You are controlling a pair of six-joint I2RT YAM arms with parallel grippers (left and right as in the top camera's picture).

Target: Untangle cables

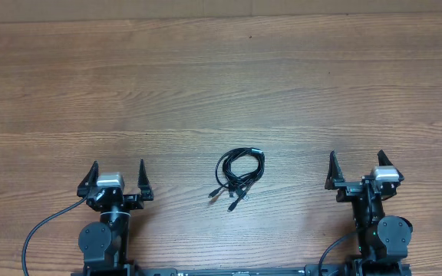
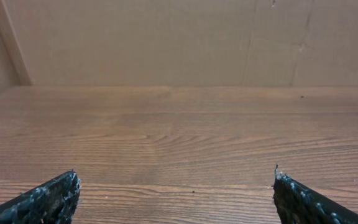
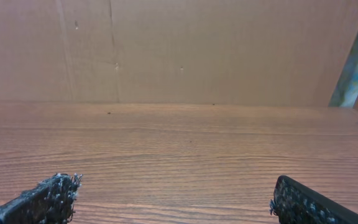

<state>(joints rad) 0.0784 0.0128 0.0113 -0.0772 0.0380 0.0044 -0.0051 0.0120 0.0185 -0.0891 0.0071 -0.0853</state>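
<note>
Nearest you, the left gripper (image 1: pixel 118 167) and right gripper (image 1: pixel 357 159) both stand spread wide, with nothing between their fingers. Between the two, at the table's (image 1: pixel 206 69) six o'clock, lie the cables (image 1: pixel 238 175): one bundle of thin black loops, plug ends trailing toward seven o'clock. You cannot count the separate cords. Both grippers sit well apart from the bundle.

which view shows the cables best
The overhead view: the cables lie whole in it, one looped bundle with the plug ends trailing out. Neither wrist view shows any part of them.
</note>
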